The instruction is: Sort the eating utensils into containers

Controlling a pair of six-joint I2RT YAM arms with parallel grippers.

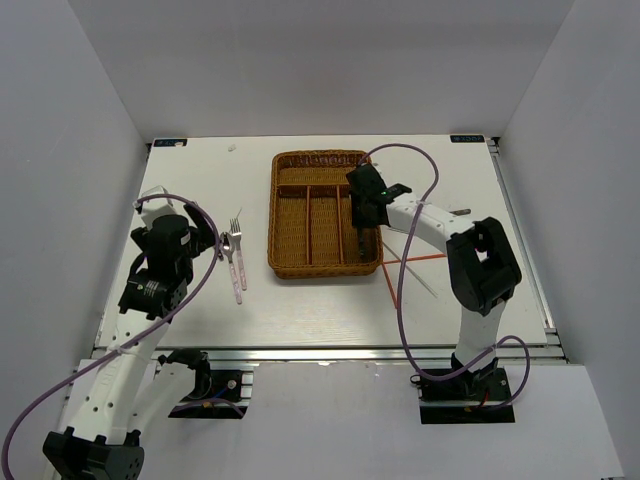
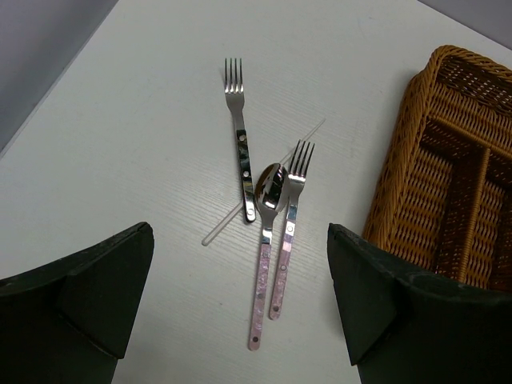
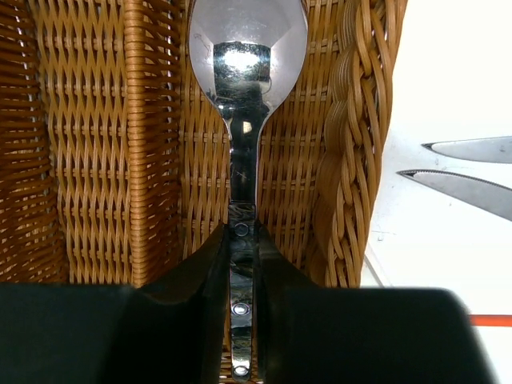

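My right gripper point(image 3: 242, 264) is shut on the dark handle of a silver spoon point(image 3: 246, 56) and holds it over the rightmost narrow compartment of the brown wicker tray point(image 3: 352, 160). From above, that gripper point(image 1: 362, 215) sits over the tray's point(image 1: 290, 268) right side. My left gripper point(image 2: 240, 304) is open and empty above the table. Ahead of it lie a dark-handled fork point(image 2: 238, 136), a pink-handled spoon point(image 2: 266, 240), a pink-handled fork point(image 2: 290, 216) and a white chopstick point(image 2: 220, 226). They lie left of the tray point(image 1: 236, 255).
Two knife blades point(image 3: 464, 172) lie on the table right of the tray. Red chopsticks point(image 1: 415, 260) and a small dark object point(image 1: 461, 212) lie by the right arm. The tray's corner point(image 2: 448, 160) is at the right of the left wrist view.
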